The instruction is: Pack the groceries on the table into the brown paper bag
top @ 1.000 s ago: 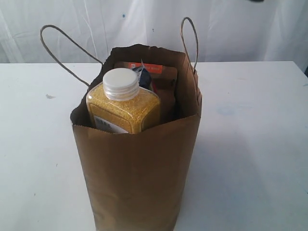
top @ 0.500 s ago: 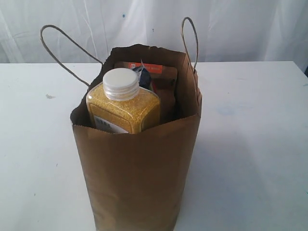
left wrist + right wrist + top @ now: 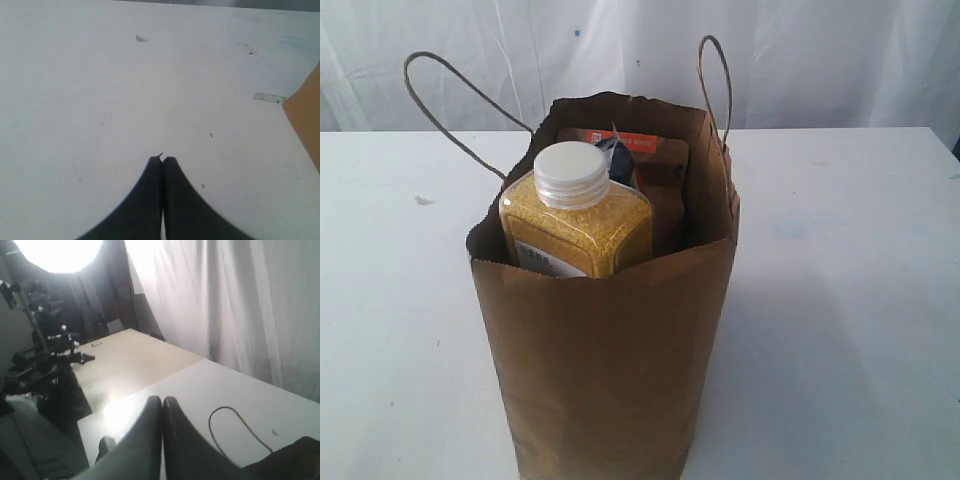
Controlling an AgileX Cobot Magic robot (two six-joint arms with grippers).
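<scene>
The brown paper bag stands upright on the white table. Inside it a yellow-grain bottle with a white cap rises to the rim, with a brown orange-labelled pouch and a dark-blue packet behind it. No gripper shows in the exterior view. My left gripper is shut with nothing in it, low over bare table, an edge of the bag off to one side. My right gripper is shut and empty, held above the table, with one cord handle of the bag below it.
A white curtain hangs behind the table. In the right wrist view a bright lamp and dark tripod stands are beyond the table's edge. A small piece of tape lies on the table near the bag.
</scene>
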